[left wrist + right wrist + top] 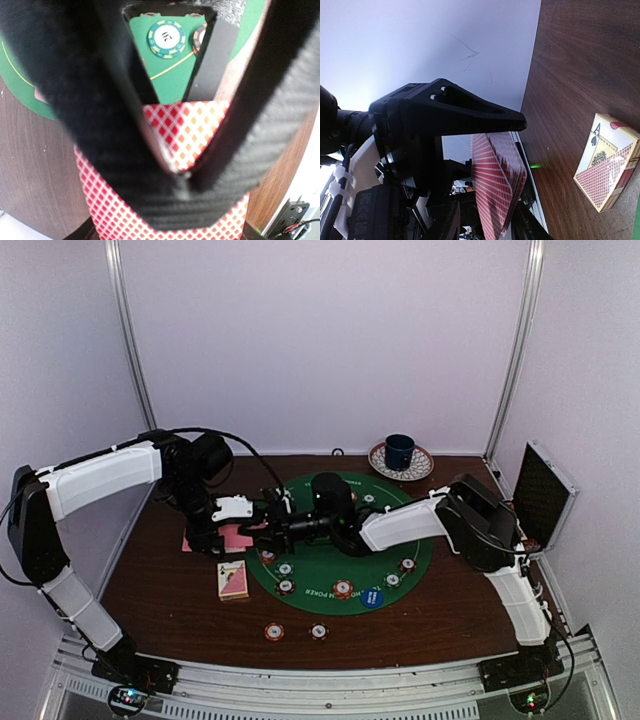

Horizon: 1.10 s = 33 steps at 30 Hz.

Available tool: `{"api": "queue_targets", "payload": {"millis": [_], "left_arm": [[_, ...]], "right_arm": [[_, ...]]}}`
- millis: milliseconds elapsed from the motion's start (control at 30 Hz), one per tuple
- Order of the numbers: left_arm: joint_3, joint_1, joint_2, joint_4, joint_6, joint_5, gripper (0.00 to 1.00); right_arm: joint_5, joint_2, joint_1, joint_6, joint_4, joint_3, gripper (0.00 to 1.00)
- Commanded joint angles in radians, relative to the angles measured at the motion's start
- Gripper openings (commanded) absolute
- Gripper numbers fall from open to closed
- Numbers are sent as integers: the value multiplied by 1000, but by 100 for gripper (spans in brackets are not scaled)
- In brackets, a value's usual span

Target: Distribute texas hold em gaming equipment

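While left tool (pixel 182 176) clamps cards (pixel 195 130), mug (pixel 400 451) tops saucer (pixel 421 469)

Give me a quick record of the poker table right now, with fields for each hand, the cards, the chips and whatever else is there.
left hand: shut on the stack of cards, red diamond backs
right hand: reaching across to the left hand; grip unclear
card box: flat on the wood, left of the green mat
chips: several on the mat, two on the wood nearer the arm bases
blue button: mat's near edge
mug: on its saucer, far side
case: open, far right
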Motion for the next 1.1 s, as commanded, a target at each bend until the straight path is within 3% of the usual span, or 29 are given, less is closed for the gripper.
{"api": "queue_targets", "payload": {"millis": [0, 133, 300, 533, 867, 1067], "left_arm": [[-7, -1, -9, 6, 8, -18, 0], [-9, -1, -9, 6, 10, -22, 0], [-11, -1, -9, 5, 11, -23, 0], [-8, -1, -9, 4, 12, -26, 0], [-8, -1, -4, 2, 14, -26, 0], [-11, -1, 0, 0, 15, -37, 0]], "right_arm": [[-18, -49, -5, 29, 83, -9, 38], [-25, -39, -5, 38, 87, -8, 32], [-30, -37, -7, 41, 83, -21, 14], [-38, -53, -23, 36, 87, -66, 12], [-59, -89, -42, 28, 82, -98, 19], [-77, -120, -64, 10, 51, -125, 4]]}}
